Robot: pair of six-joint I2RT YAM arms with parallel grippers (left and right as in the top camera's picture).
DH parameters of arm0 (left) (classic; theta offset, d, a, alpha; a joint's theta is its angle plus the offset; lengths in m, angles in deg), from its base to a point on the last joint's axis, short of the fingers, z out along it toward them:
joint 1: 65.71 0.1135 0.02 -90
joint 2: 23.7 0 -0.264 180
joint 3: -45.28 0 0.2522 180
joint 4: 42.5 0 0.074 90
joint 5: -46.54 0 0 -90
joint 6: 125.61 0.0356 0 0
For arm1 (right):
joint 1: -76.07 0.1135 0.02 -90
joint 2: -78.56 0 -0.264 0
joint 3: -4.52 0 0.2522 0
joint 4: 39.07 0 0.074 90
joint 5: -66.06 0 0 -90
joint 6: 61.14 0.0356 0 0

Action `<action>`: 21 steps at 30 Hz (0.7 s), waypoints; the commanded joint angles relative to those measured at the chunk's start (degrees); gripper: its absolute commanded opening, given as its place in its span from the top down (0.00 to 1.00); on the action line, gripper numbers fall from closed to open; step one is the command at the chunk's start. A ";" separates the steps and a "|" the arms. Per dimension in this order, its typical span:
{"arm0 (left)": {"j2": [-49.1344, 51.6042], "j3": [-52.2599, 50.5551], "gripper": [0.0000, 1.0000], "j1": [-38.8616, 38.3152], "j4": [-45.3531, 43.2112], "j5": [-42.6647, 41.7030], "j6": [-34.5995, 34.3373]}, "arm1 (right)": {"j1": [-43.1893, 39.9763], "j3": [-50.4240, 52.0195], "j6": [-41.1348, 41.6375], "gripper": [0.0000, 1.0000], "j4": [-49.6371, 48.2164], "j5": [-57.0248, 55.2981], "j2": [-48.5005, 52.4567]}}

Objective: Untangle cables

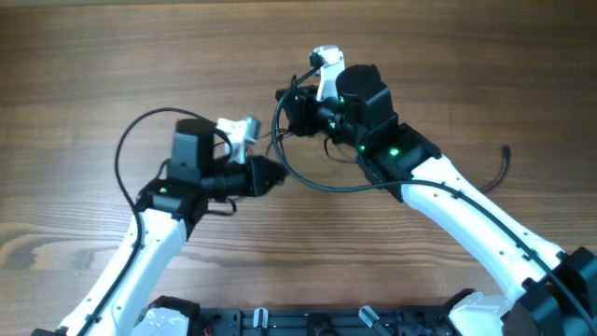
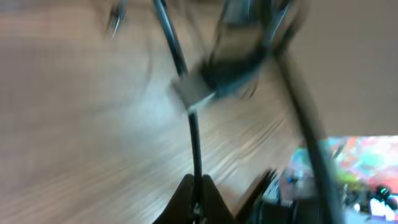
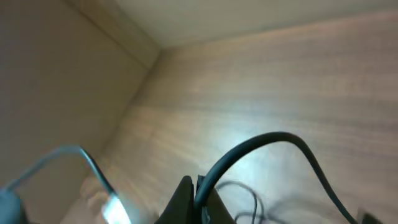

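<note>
Over the wooden table [image 1: 93, 56], left jaws and right jaws each pinch closed on black cables [image 2: 195, 149].

Table: a wooden table [image 1: 93, 56] with brown grain is carrying everything in view.
Lying on it: a thin black cable [image 1: 505, 166] is resting near the right side, curving, its small plug end pointing toward the far edge.

Wooden table [image 1: 84, 65] open along far and left sides, cables [image 1: 317, 185] looped across the middle
</note>
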 commanded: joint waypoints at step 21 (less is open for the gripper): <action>3.74 -3.74 0.27 21.29 -0.74 -8.50 -0.26 | -9.22 -2.38 -6.47 0.95 23.89 8.52 -26.12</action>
